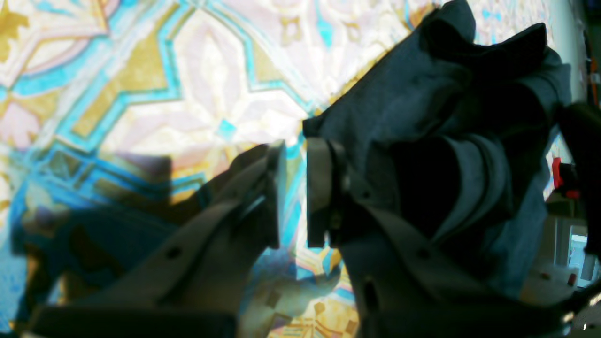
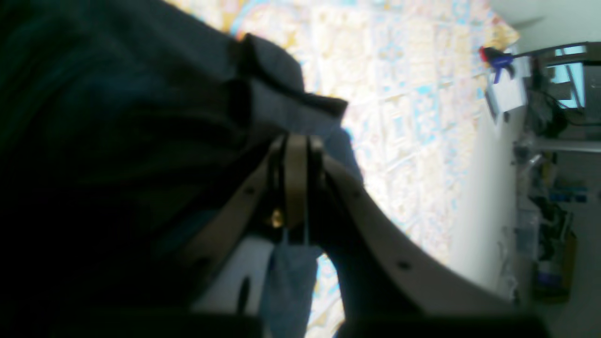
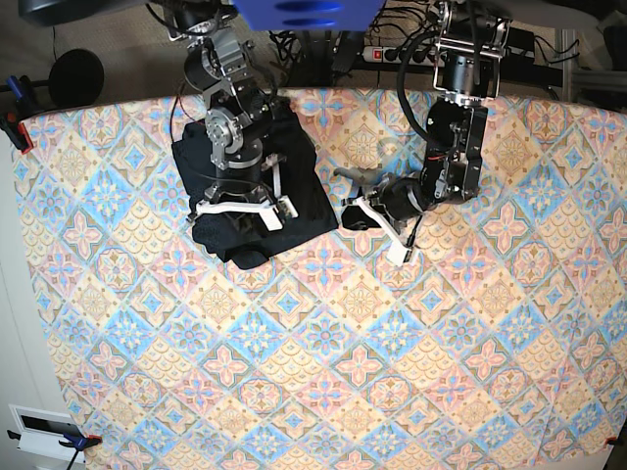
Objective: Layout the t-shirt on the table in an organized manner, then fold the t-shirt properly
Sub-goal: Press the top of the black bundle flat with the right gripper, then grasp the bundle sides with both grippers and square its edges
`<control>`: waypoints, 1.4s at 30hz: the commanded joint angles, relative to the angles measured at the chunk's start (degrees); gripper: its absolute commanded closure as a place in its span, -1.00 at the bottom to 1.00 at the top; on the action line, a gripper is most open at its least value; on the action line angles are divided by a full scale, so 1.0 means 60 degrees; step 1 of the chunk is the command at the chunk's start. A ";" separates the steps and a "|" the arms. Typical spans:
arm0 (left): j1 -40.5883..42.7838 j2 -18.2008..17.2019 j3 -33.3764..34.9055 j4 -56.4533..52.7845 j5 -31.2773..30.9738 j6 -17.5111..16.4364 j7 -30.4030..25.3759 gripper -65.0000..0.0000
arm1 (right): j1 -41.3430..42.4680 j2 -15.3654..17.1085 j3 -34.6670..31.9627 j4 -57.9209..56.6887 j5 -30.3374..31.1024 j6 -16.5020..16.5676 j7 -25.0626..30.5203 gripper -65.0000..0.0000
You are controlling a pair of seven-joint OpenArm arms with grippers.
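The black t-shirt (image 3: 245, 181) lies bunched in folds on the patterned table (image 3: 323, 372), at the back left of the base view. My right gripper (image 3: 243, 213) is well above its front part. In the right wrist view this gripper (image 2: 296, 178) is shut, with dark fabric (image 2: 141, 141) around the pads and a strip hanging below them. My left gripper (image 3: 360, 211) sits just right of the shirt's edge. Its fingers (image 1: 277, 188) stand a little apart in the left wrist view, showing only tablecloth between them, while the t-shirt (image 1: 422, 117) lies beside the right finger.
Clamps (image 3: 14, 127) hold the cloth at the table's left edge, and another clamp (image 2: 493, 58) shows in the right wrist view. A white sheet (image 3: 44, 431) sits off the front left corner. Cables and a power strip (image 3: 392, 54) run behind the table.
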 commanded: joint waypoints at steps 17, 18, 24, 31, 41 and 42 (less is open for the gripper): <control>-0.0148 -0.0022 0.0079 0.0170 -0.0118 -0.0108 -0.0017 0.79 | 0.0347 0.0072 0.1686 0.0776 -0.0095 -0.0070 0.0189 0.79; -0.0148 -0.0110 0.0138 0.0170 -0.0118 -0.0108 -0.0017 0.79 | 0.0523 0.0116 0.1935 0.0644 -0.0095 -0.0056 0.0189 0.76; -0.0500 -0.0974 0.2585 0.0199 -0.0148 -0.0108 -0.0017 0.79 | 0.0948 0.1317 0.3152 -0.0616 0.0682 0.0867 0.0218 0.80; -0.1013 -0.1253 0.4416 0.0199 -0.0148 -0.0035 0.0174 0.80 | 0.0918 0.2431 0.4280 -0.1524 0.3100 0.0882 0.0203 1.00; -0.1247 -0.1267 0.4475 0.0214 -0.0148 -0.0035 0.0569 0.80 | 0.0083 0.2548 0.4338 -0.2081 0.3188 0.1629 0.0189 1.00; -0.1247 -0.1267 0.4475 0.0214 -0.0148 -0.0035 0.0569 0.80 | -0.0049 0.2548 0.4338 -0.2051 0.3188 0.1790 0.0189 1.00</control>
